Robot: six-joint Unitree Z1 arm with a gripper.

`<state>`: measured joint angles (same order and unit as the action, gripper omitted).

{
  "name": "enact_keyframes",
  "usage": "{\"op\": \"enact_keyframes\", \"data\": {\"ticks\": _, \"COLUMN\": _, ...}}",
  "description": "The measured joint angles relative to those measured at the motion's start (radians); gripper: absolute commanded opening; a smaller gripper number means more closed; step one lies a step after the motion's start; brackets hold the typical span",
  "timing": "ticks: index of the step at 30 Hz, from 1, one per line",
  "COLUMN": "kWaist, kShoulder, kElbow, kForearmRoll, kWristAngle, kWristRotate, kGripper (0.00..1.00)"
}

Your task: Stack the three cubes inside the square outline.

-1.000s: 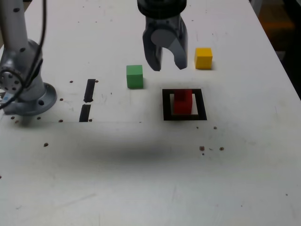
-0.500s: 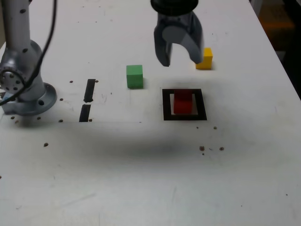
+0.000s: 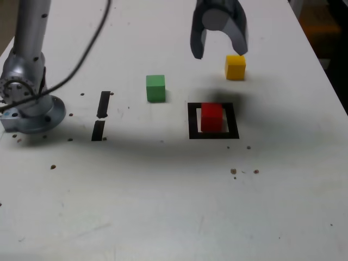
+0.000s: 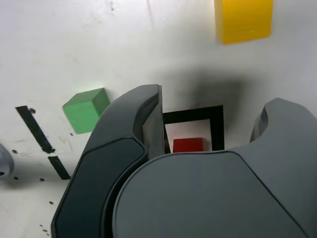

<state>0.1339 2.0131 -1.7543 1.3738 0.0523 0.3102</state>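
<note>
While your gripper [image 3: 219, 50] hangs above the table [image 3: 163, 206] with its jaws parted and nothing between them, the red cube [image 3: 211, 117] sits inside the square outline [image 3: 193, 120]. Taking that outline as your landmark, you have the yellow cube [image 3: 235, 67] beyond its far right corner in the exterior view, and the green cube [image 3: 155, 88] off its far left corner, both apart from it.

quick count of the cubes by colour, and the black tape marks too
red cube: 1, inside the square outline
green cube: 1
yellow cube: 1
square outline: 1
short black strips: 2
total: 3 cubes and 3 tape marks, 6 things
</note>
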Motion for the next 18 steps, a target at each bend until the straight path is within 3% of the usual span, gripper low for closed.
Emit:
{"op": "enact_keyframes", "data": {"ticks": 3, "kWaist": 0.045, "kShoulder": 0.063, "kElbow": -0.074, "kForearmRoll": 0.020, "kWristAngle": -0.049, "kWristRotate": 0.030, "kGripper": 0.79}}
{"op": "enact_keyframes", "data": {"ticks": 7, "kWaist": 0.069, "kShoulder": 0.126, "kElbow": -0.148, "kForearmRoll": 0.029, "kWristAngle": -0.067, "kWristRotate": 0.037, "kGripper": 0.80}}
{"op": "enact_keyframes", "data": {"ticks": 12, "kWaist": 0.102, "kShoulder": 0.175, "kElbow": -0.185, "kForearmRoll": 0.033, "kWristAngle": -0.069, "kWristRotate": 0.039, "kGripper": 0.80}}
{"op": "enact_keyframes", "data": {"ticks": 18, "kWaist": 0.153, "kShoulder": 0.214, "kElbow": -0.197, "kForearmRoll": 0.032, "kWristAngle": -0.045, "kWristRotate": 0.054, "kGripper": 0.80}}
